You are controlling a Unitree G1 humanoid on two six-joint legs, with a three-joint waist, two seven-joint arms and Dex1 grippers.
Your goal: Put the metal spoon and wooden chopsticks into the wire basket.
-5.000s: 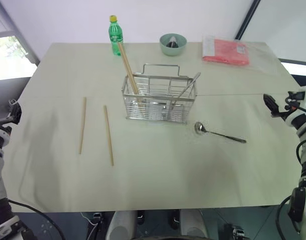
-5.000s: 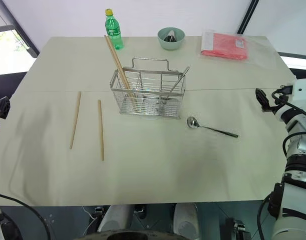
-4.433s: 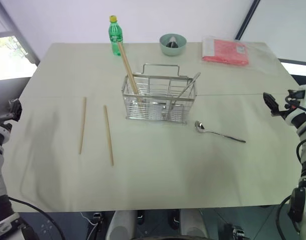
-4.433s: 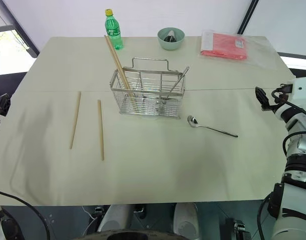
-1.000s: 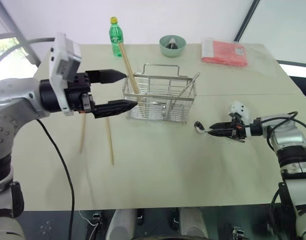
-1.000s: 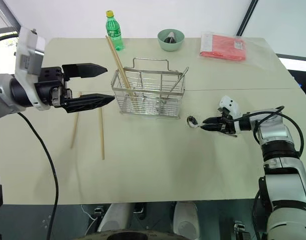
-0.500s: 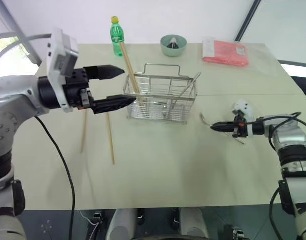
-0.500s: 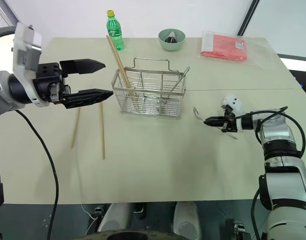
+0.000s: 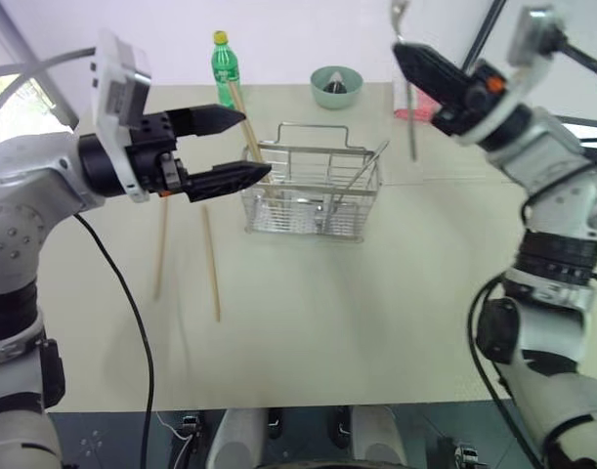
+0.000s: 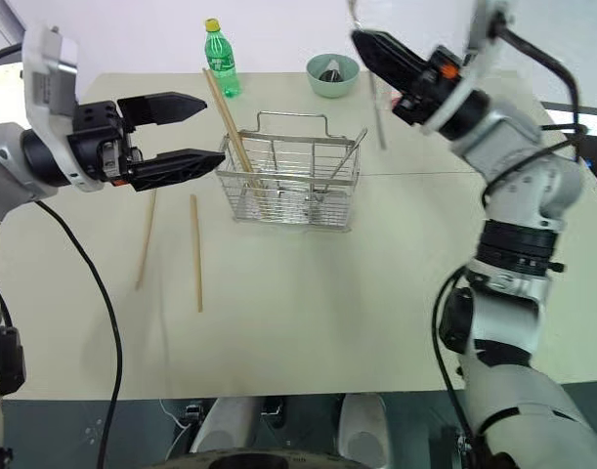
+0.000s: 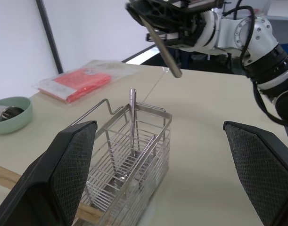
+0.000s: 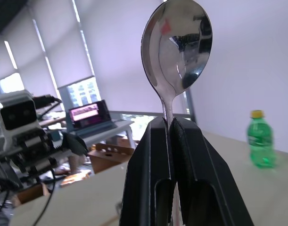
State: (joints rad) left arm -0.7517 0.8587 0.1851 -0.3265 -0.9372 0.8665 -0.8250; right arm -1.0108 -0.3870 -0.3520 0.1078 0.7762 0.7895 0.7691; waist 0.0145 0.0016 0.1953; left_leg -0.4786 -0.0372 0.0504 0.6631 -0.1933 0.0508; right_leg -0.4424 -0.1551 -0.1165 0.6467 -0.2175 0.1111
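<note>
My right gripper [image 9: 407,54] is shut on the metal spoon [image 12: 177,47], held high in the air over the right end of the wire basket [image 9: 313,195]. The spoon's bowl is up and its handle [image 9: 412,127] hangs down. Two wooden chopsticks [image 9: 211,264] lie side by side on the table to the left of the basket. Another pair of chopsticks [image 9: 249,127] and a spoon [image 9: 362,176] lean inside the basket. My left gripper [image 9: 254,144] hovers open just left of the basket, with nothing between its fingers.
At the back of the cream table [image 9: 327,332] stand a green bottle [image 9: 224,68] and a green bowl [image 9: 337,86]. A red packet [image 11: 80,82] lies at the back right. There is free room in front of the basket.
My right gripper has lifted the spoon off the table and swung it up and leftward to above the basket. The left gripper has stayed open beside the basket.
</note>
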